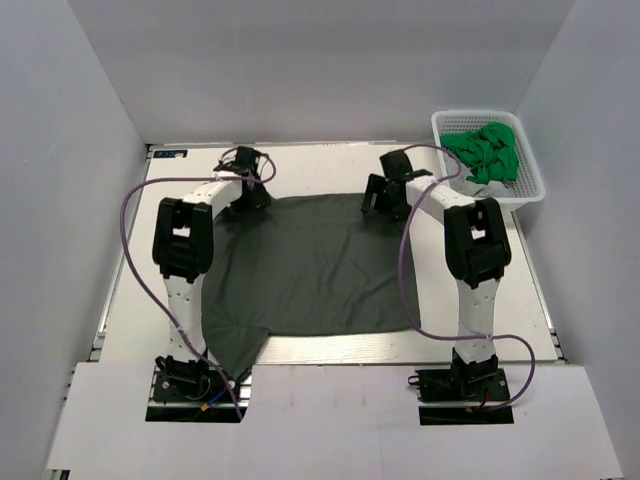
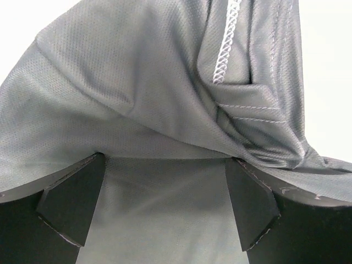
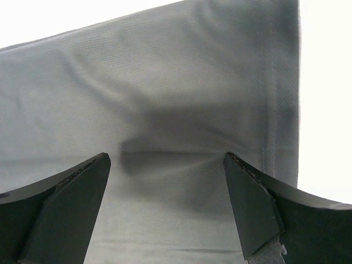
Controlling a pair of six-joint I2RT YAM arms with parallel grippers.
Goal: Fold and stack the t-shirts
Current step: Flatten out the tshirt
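I am hovering the left gripper (image 2: 165, 165) and right gripper (image 3: 166, 159), fingers apart, at the far edge of the charcoal t-shirt (image 1: 310, 265); judging it limp and light, I am favouring hem-corner pinches.

Dark charcoal grey cloth t-shirt (image 1: 310, 265): matt, fine pin-hole mesh knit, soft folds. Its seam stitching (image 2: 223, 49): pale thread. Bright green cloth shirts (image 1: 487, 152): matt, crumpled. White lattice basket (image 1: 530, 188): smooth plastic. White table top (image 1: 125, 320): smooth, slight sheen. Fingers (image 2: 71, 201) of left gripper (image 2: 165, 159): matt black, rough-cut edges.
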